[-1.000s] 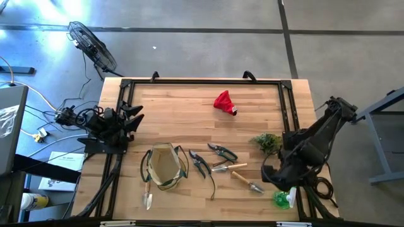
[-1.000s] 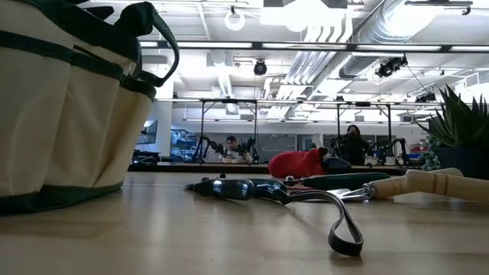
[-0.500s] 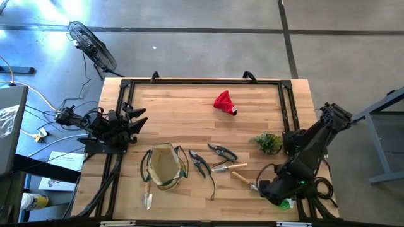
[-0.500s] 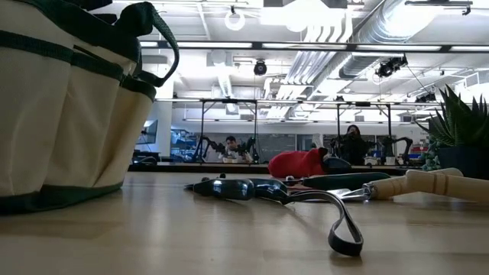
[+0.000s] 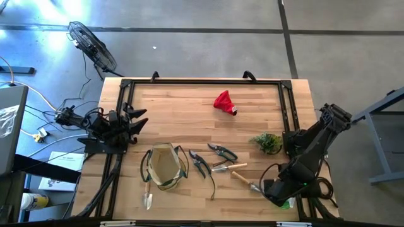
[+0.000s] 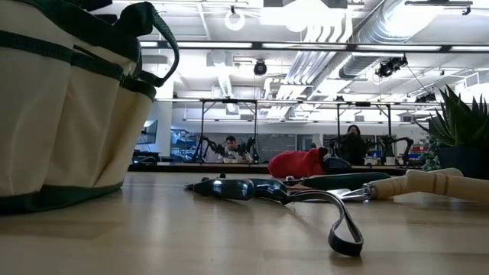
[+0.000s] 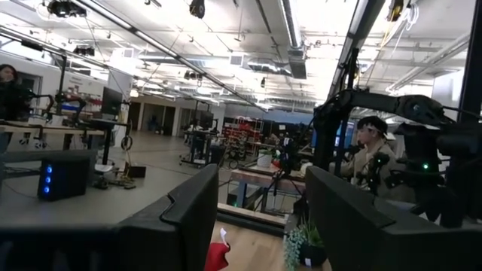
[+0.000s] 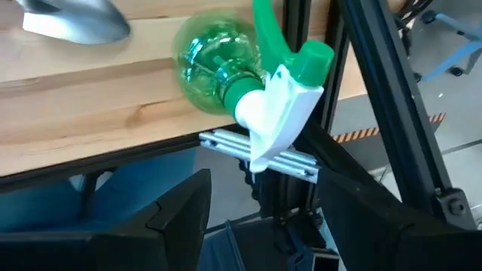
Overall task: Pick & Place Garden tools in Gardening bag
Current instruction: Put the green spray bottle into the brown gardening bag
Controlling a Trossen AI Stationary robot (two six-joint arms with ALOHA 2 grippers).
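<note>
Two dark jointed arms, black cables looping at their bases, broad flat matte-black fingers

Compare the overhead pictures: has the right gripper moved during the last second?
Yes. The right gripper has swung toward the table's near edge, now over the green spray bottle.

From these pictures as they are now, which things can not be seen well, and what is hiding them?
- Green spray bottle: high view, mostly covered by the right gripper above it.
- Gardening bag: low view, cut off by the left and top edges; high view too small to show its inside.
- Trowel blade: right wrist view, cut off by the top edge.
- Red cloth item: low view, partly behind the pruners.
</note>
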